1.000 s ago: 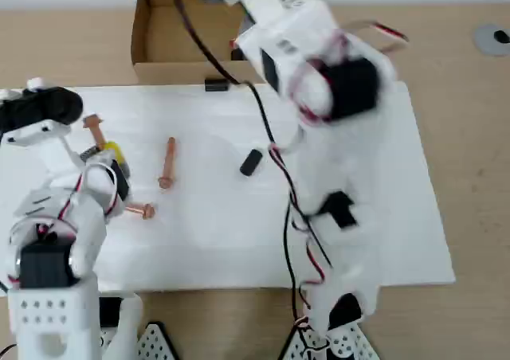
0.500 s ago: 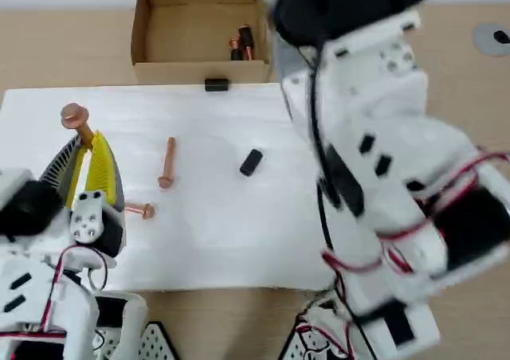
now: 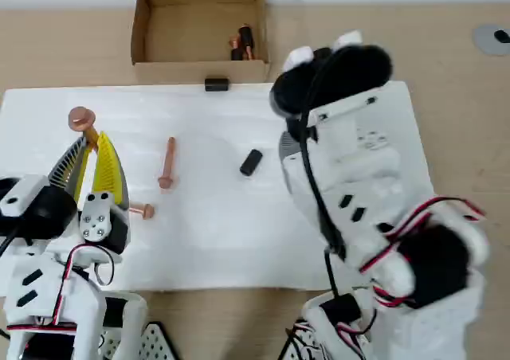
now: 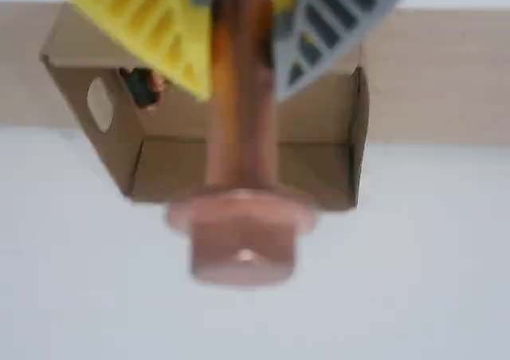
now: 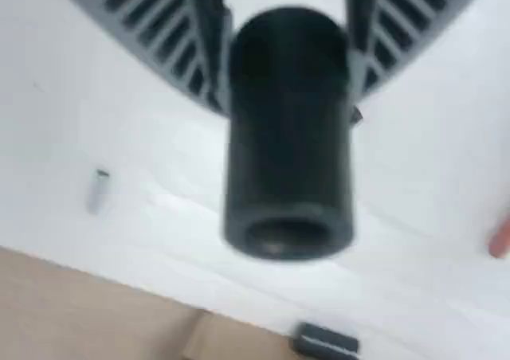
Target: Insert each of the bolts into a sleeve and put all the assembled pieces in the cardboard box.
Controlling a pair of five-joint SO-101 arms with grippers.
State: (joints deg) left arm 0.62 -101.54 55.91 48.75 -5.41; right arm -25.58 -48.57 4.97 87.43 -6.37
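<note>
Observed from the table's near side: the left gripper (image 3: 89, 141), at about 9 o'clock on the white sheet (image 3: 215, 240), is clamped on a copper bolt (image 3: 82, 125). In its wrist view the yellow and grey fingers (image 4: 155, 25) pinch the shank, and the hex head is the free end. The bolt's long axis runs in line with the fingers, head leading toward roughly 11 o'clock, in the general direction of the cardboard box (image 3: 143, 41) at 12 o'clock. The right gripper (image 5: 287, 89) is closed on a black sleeve (image 5: 288, 129). The sleeve's long axis also follows the fingers, and its open bore faces away from the wrist. Its heading on the table cannot be told, because the arm covers it from above. In my judgement each part is held out past the fingertips for mating in the air, though the bolt presents its head, not its tip, which may hinder entry. Unassembled stock lies between the arms: two loose bolts (image 3: 167, 162) at 9 o'clock and a spare sleeve (image 3: 251, 162) near centre. Assembled pieces (image 3: 241, 43) lie in the box.
</note>
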